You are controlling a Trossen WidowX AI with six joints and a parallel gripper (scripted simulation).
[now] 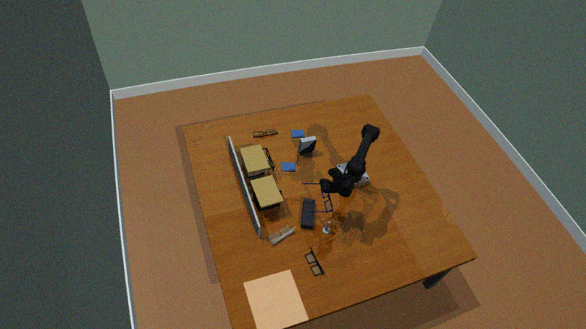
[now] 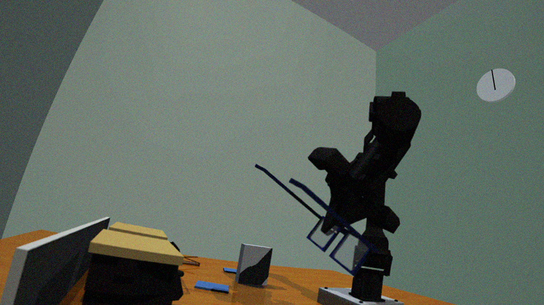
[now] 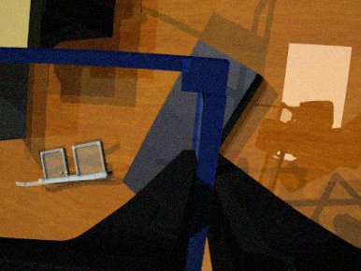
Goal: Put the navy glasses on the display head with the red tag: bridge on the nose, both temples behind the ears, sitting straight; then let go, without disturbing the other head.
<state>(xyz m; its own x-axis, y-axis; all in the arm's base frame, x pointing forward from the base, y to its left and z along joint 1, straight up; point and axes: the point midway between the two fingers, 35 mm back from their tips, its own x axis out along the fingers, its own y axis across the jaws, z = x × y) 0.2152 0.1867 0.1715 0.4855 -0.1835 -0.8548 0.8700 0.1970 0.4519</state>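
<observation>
My gripper [image 1: 331,190] [image 2: 329,224] [image 3: 198,162] is shut on the navy glasses [image 1: 310,183] [image 2: 288,191] [image 3: 208,117]. It holds them in the air close to the arm's base [image 1: 356,177] [image 2: 360,304]. The glasses hang tilted, lenses down and temples pointing up towards the heads. Two dark display heads with tan tops [image 1: 254,158] [image 1: 266,190] [image 2: 134,265] stand side by side before a grey back panel [image 1: 242,183] [image 2: 47,255], well left of the gripper. No red tag shows in any view.
A dark case [image 1: 308,213] [image 3: 168,135] and a small grey peg [image 1: 326,229] lie under the gripper. Other glasses lie about: black [image 1: 314,263], grey [image 1: 280,235] [image 3: 71,163], brown [image 1: 264,132]. There are also a grey box [image 1: 306,144] [image 2: 253,264], blue cloths [image 1: 288,166] [image 2: 212,286] and a pale patch of reflected light.
</observation>
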